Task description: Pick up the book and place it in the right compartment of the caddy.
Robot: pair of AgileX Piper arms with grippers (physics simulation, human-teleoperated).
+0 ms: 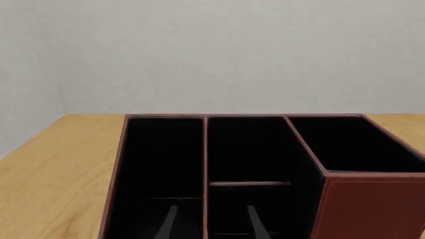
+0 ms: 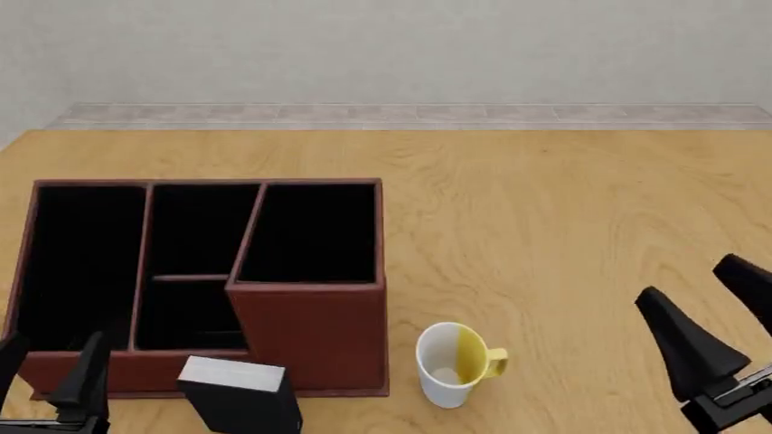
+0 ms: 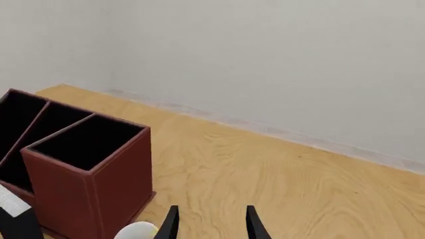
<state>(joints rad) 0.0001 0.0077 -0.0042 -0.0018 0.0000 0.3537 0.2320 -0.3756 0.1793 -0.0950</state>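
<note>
The black book (image 2: 241, 402) with white page edges stands upright on the table just in front of the caddy (image 2: 314, 339); its corner also shows in the right wrist view (image 3: 15, 215). The reddish-brown caddy has a tall right compartment (image 2: 311, 233), black inside and empty, also seen in the left wrist view (image 1: 352, 144) and the right wrist view (image 3: 86, 139). My left gripper (image 2: 49, 375) is open and empty at the caddy's front left corner, left of the book. My right gripper (image 2: 714, 312) is open and empty, far to the right.
A white mug with a yellow handle side (image 2: 455, 365) stands just right of the caddy's front corner; its rim shows in the right wrist view (image 3: 136, 230). The caddy's narrow left section (image 2: 79, 262) and the two small middle sections (image 2: 193, 271) are empty.
</note>
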